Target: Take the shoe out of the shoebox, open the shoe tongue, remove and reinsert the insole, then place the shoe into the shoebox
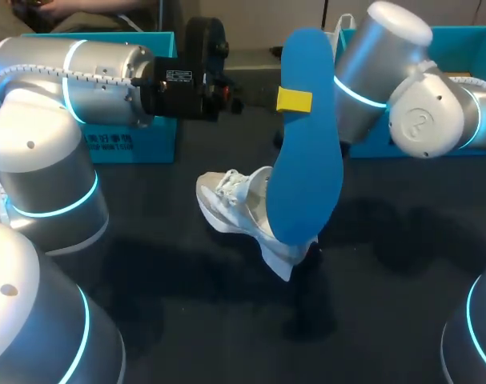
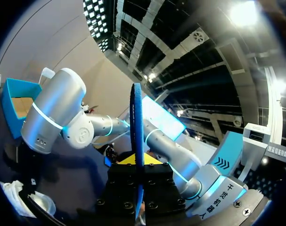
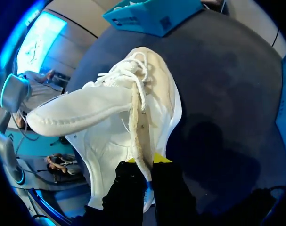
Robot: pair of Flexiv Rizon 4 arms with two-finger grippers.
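Right wrist view: the right gripper (image 3: 143, 162) is clenched on the rim of the shoe (image 3: 128, 122), one yellow tip on each side of the side wall. The tongue (image 3: 77, 110) is folded out and away from the opening, with the laces loose beside it. The shoe lies on the dark table (image 1: 387, 320), near its middle.

Above the shoe, the left gripper (image 2: 137, 162) grasps the blue insole (image 2: 136, 122) edge-on between its fingers. In the head view the insole stands nearly upright with its lower end over the shoe's heel; I cannot tell whether the two touch. Two blue boxes (image 1: 138, 148) sit at the far edge.

The insole looks to be out, so reinsertion seems to be the step in hand. The next move probably means holding the insole still, while the right gripper turns and shifts the shoe, then lets go.
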